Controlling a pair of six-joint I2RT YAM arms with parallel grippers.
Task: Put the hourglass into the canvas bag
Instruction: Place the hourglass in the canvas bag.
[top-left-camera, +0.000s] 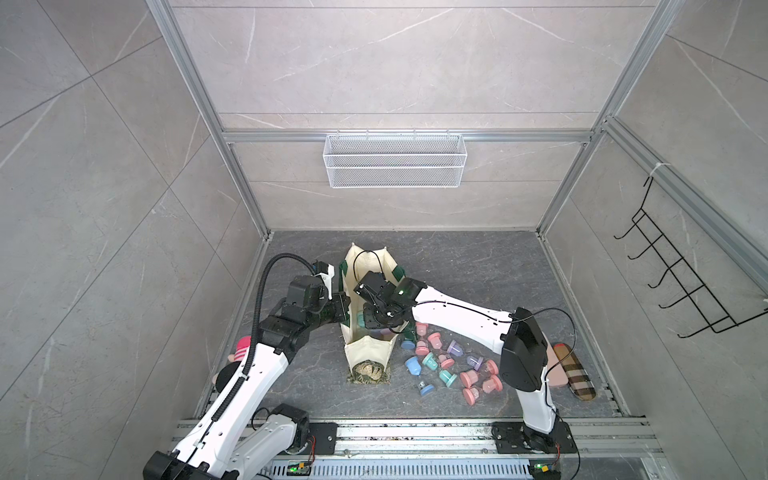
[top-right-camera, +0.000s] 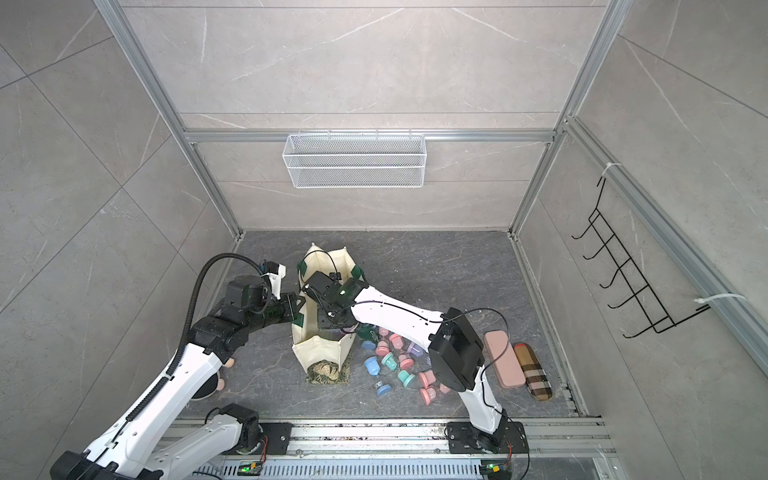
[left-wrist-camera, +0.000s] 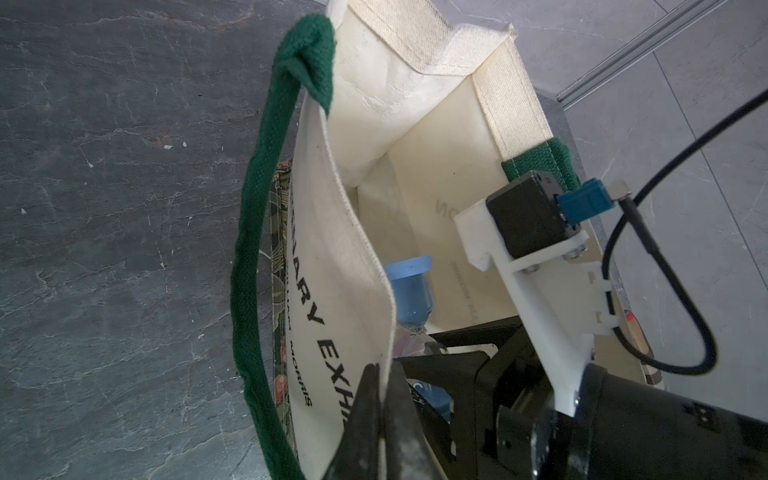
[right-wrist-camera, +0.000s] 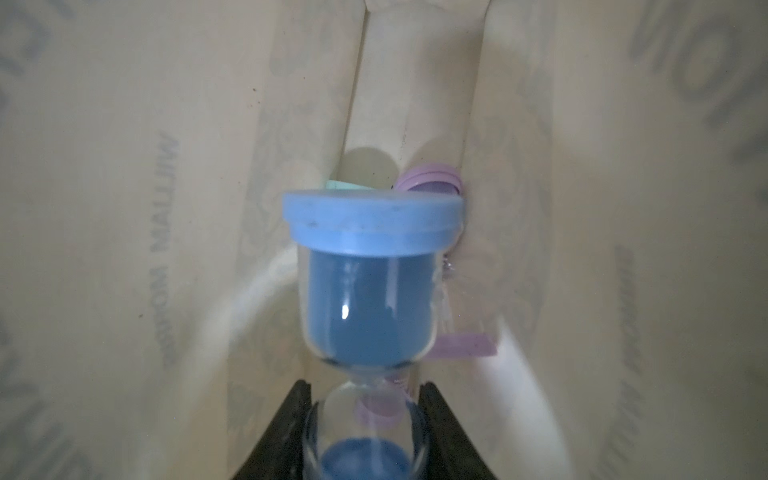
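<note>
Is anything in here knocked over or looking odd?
Yes. Small pastel hourglasses lie scattered beside the canvas bag, many tipped on their sides at all angles rather than standing. It looks like a spilled pile, not a tidy row.

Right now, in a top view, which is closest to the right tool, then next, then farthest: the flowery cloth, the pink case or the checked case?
From the right tool:
1. Flowery cloth, at the canvas bag's near end.
2. Pink case, on the floor's right side.
3. Checked case, just beyond it.
</note>
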